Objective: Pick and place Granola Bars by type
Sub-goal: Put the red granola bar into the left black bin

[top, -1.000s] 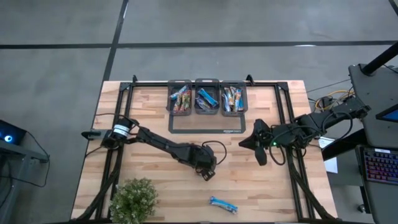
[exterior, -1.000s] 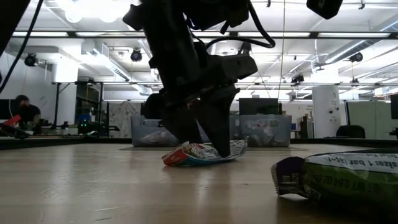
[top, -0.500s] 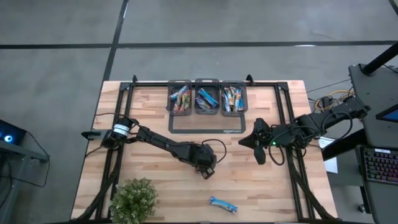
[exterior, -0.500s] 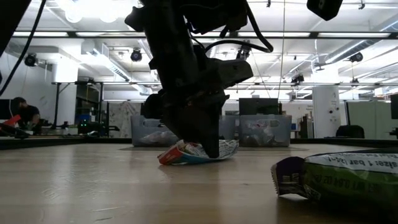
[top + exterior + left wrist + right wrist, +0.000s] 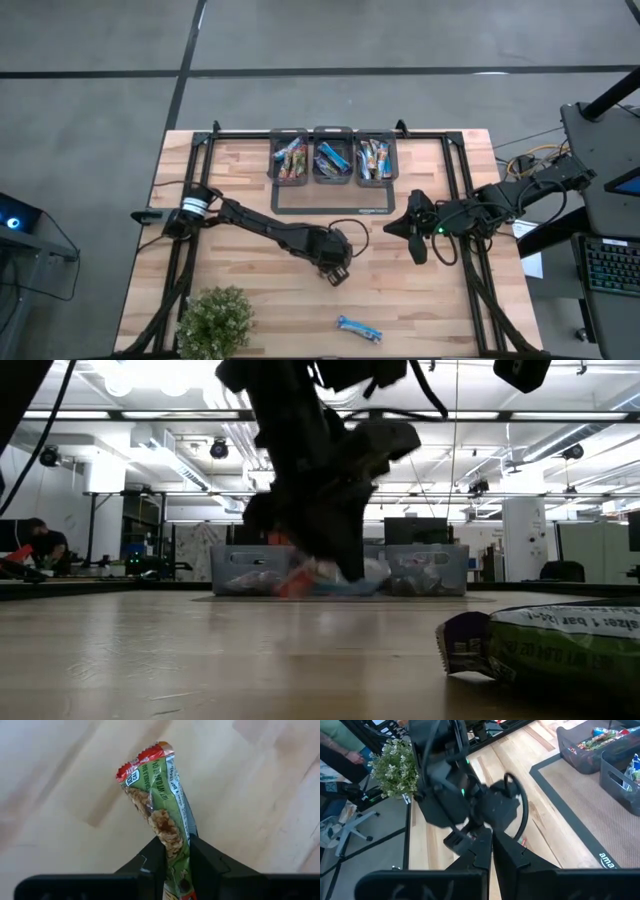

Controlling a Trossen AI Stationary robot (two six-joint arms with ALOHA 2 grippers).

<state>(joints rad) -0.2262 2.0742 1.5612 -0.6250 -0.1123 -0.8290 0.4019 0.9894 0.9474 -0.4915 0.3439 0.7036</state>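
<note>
One slim granola bar in a green wrapper with a red crimped end (image 5: 159, 815) sits pinched between the jaws of the left gripper (image 5: 338, 268), which hangs just above the light wooden counter (image 5: 240, 180) a little below its middle; the low view shows the bar clear of the wood. The grasp takes the bar near its middle, so both ends stick out unsupported; my worry is that the slick wrapper could slide or swivel in the jaws on the way up, and the bar could drop short or land in the wrong compartment. Its likely goal is the row of three dark plastic bins (image 5: 333, 133) at twelve o'clock, behind a dark flat mat (image 5: 330, 200); the left and right bins hold multicoloured bars, the middle one blue bars, so a green bar tipped into the middle would spoil the sorting. A second bar in a blue wrapper (image 5: 359, 327) lies loose at six o'clock, well apart from the jaws. At three o'clock the right gripper (image 5: 392, 228) waits with jaws clenched on nothing, near the line to the bins, and could crowd a wide swing. A leafy green potted plant (image 5: 214, 320) stands at seven o'clock, out of the way.
</note>
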